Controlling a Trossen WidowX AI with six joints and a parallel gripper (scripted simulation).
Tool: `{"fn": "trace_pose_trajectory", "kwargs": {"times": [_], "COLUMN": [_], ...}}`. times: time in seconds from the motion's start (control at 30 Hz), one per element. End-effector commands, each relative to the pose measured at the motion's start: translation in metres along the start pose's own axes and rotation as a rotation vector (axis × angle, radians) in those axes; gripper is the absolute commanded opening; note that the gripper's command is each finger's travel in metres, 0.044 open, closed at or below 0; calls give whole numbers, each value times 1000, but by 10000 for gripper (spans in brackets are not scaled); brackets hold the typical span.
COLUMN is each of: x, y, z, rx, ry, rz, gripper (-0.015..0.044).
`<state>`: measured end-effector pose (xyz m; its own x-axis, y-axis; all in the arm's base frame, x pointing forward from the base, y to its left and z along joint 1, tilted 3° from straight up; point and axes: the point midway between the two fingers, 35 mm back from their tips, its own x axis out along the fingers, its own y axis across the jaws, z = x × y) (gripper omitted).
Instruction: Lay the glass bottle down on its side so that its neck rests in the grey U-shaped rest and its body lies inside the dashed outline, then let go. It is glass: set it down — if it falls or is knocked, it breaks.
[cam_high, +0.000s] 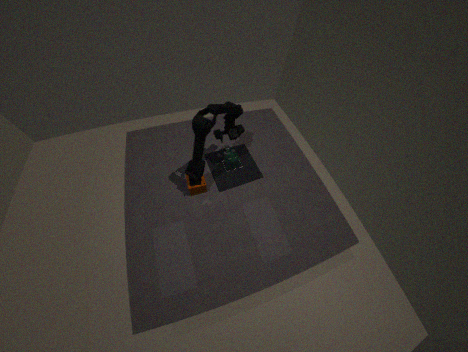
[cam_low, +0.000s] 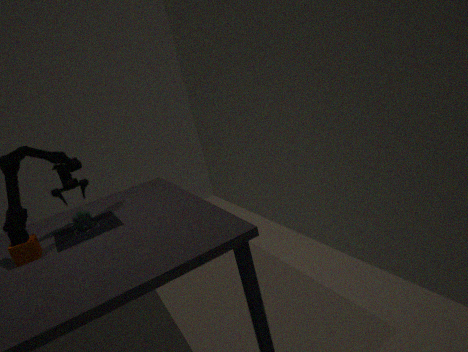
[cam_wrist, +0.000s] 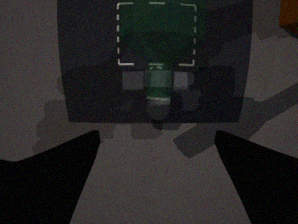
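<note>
We see end effector spread wide, nothing gripped, raised above worktop; green bottle lies on dark mat, neck between grey rest's blocks, body at dashed outline

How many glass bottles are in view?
1. The green glass bottle lies on the dark mat, its neck between the rest's two grey blocks. No others show.

I look over all three of my camera views, from the twelve o'clock side of each round to six, and I can make out no readable text, label, brand, number or sign anywhere
</note>
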<state>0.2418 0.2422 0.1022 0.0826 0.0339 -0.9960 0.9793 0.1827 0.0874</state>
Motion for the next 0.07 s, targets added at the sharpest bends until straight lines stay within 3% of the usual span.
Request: {"fn": "trace_pose_trajectory", "kwargs": {"times": [0.0,0.03], "x": [-3,-3], "y": [0,0], "z": [-1,-1], "rx": [-5,-5], "ry": [7,7], "rz": [-1,-1], "gripper": [440,440]}}
